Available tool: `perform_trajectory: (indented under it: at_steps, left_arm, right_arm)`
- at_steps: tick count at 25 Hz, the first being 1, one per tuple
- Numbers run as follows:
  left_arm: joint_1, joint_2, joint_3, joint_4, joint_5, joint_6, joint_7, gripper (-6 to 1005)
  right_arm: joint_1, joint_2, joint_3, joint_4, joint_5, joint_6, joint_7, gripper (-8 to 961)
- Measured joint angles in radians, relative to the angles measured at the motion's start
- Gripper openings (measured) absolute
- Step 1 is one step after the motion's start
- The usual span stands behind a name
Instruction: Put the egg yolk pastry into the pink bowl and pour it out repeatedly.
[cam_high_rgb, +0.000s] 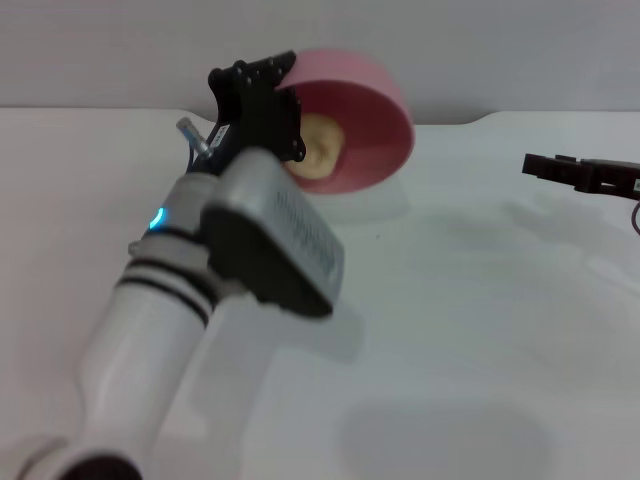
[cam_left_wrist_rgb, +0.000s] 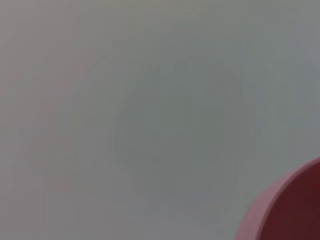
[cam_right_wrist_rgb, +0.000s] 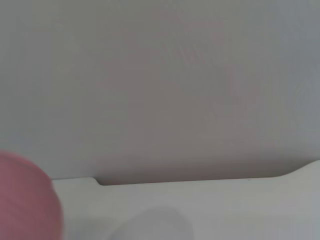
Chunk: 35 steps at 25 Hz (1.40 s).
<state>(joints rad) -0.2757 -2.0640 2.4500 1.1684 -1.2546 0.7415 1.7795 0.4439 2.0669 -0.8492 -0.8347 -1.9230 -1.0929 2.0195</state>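
Closest to the head camera is the left arm (cam_high_rgb: 190, 330), a fat white tube with black bands, a small blue light and a grey-and-black wrist block, reaching forward and up over the white table (cam_high_rgb: 480, 330). At its far end the left gripper (cam_high_rgb: 262, 105) sits right at the near rim of the pink bowl (cam_high_rgb: 375, 120). Can't honestly tell how its jaws stand; the black bracket hides them, though it looks to be gripping the rim.

That bowl is tipped way over on its side above the back part of the table, mouth facing toward the camera and a bit to the robot's left, so its axis runs nearly level. Inside, the egg yolk pastry (cam_high_rgb: 318, 150) rests against the lower inner wall, partly hidden behind the gripper. It's a pale rounded lump, with no clear long axis.

Over on the right, the right gripper (cam_high_rgb: 545, 167) hangs above the table, well apart from the bowl, pointing toward it. Its jaws are partly open.

No readable writing or labels anywhere.
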Motion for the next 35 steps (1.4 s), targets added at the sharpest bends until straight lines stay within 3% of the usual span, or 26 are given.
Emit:
perform_trajectory:
  at_steps: [2,5,8,13,19,25,29,32,35]
  left_arm:
    - [-0.002,0.002,0.06,-0.07,0.146,0.14,-0.115,0]
    - [0.003,-0.001,0.081,-0.18,0.333,0.271,-0.228,0]
    - [0.0,-0.003,0.103,-0.257,0.413,0.353,-0.261,0]
    - [-0.007,-0.006,0.108,-0.293,0.43,0.381,-0.296,-1]
    - [0.001,-0.006,0.033,-0.246,0.389,0.336,-0.498,0]
    - [0.01,0.001,-0.13,-0.147,0.301,0.059,-0.656,0]
    - [0.024,0.002,-0.309,-0.053,0.287,-0.278,-0.775,0]
    - [-0.007,0.002,-0.549,0.002,0.284,-0.698,-0.904,0]
    - [-0.107,0.004,-0.818,-0.017,0.275,-1.132,-1.0,-1]
  right_arm:
    - [0.002,-0.001,0.0,0.0,0.0,0.0,-0.006,586]
    - [0.004,-0.001,0.001,0.0,0.0,0.001,-0.013,588]
    - [0.005,-0.002,0.002,0.0,0.0,0.002,-0.014,590]
    - [0.006,-0.002,0.003,0.0,0.003,0.002,-0.014,593]
    - [0.005,-0.001,-0.005,0.0,0.002,-0.002,-0.015,597]
    - [0.006,0.002,-0.015,0.0,0.001,-0.009,-0.044,601]
    - [0.014,0.003,-0.056,0.0,0.001,-0.012,-0.076,603]
    - [0.021,0.002,-0.076,0.0,0.001,-0.012,-0.079,605]
    - [0.035,0.0,-0.094,0.001,0.001,-0.012,-0.08,607]
